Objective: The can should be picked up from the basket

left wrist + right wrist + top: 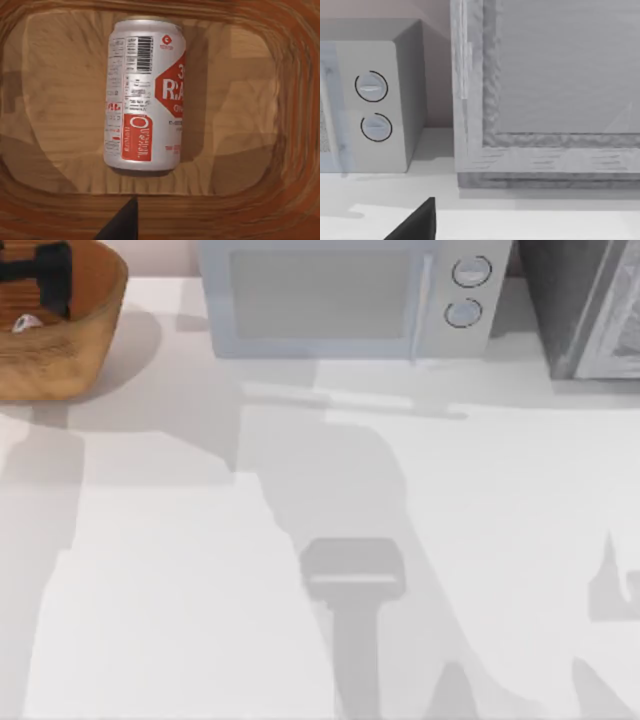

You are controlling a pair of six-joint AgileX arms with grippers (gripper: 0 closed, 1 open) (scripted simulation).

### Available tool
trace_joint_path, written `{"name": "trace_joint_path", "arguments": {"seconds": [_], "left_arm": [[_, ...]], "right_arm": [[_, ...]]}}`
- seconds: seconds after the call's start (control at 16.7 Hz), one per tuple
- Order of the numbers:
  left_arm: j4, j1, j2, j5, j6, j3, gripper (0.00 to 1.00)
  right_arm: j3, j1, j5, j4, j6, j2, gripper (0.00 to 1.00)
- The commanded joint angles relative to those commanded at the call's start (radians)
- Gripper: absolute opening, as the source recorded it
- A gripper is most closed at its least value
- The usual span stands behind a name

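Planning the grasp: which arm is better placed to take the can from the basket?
Left. Its pincer hangs over the basket, the can lying directly below. The right wrist faces the microwave.

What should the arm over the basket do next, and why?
Probably lower the left gripper straight down onto the can. It hangs over the basket, and the can lies on its side on the basket floor just below, not yet gripped.

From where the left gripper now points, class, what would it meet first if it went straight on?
Most likely the can, lying on its side on the floor of the basket, right ahead of the left gripper. How far off it lies is unclear.
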Motion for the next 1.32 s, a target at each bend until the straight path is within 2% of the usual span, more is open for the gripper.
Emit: {"name": "trace_joint_path", "arguments": {"seconds": [0.3, 0.54, 1.02, 1.32], "left_arm": [[-0.164, 0.025, 0.214, 0.005, 0.063, 0.309, 1.00], [-0.224, 0.039, 0.293, 0.000, 0.112, 0.468, 1.00], [-0.224, 0.034, 0.298, -0.001, 0.122, 0.501, 1.00], [-0.135, 0.028, 0.371, -0.005, 0.111, 0.478, 1.00]], "right_arm": [[0.000, 0.000, 0.000, 0.000, 0.000, 0.000, 1.00], [0.000, 0.000, 0.000, 0.000, 0.000, 0.000, 1.00], [0.000, 0.000, 0.000, 0.000, 0.000, 0.000, 1.00], [0.000, 0.000, 0.000, 0.000, 0.000, 0.000, 1.00]]}}
